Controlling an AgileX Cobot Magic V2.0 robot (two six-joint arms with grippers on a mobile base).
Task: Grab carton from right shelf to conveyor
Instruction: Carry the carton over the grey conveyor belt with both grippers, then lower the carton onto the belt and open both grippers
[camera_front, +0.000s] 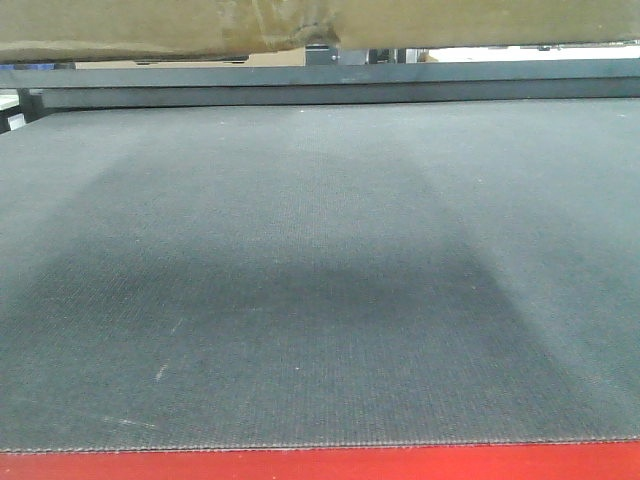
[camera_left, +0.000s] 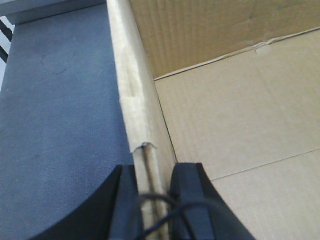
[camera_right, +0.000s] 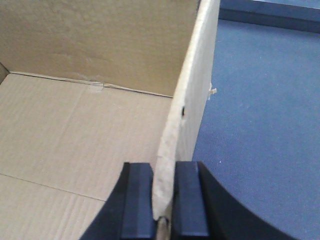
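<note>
Two steps left, est.: set-down, release. Picked up already. Clamped on carton (camera_front: 150, 25) side walls w/ left gripper (camera_left: 154, 182) and right gripper (camera_right: 163, 175), one wall each. Held above conveyor (camera_front: 320, 280) belt, far end, apparently clear of surface. Lower level, then unclamp both sides.

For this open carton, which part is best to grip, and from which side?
Likely grip the carton by its thin upright side walls, coming from above over the open top. Each wall edge fits between the fingers, as the left end effector and right end effector show, one per opposite side.
</note>
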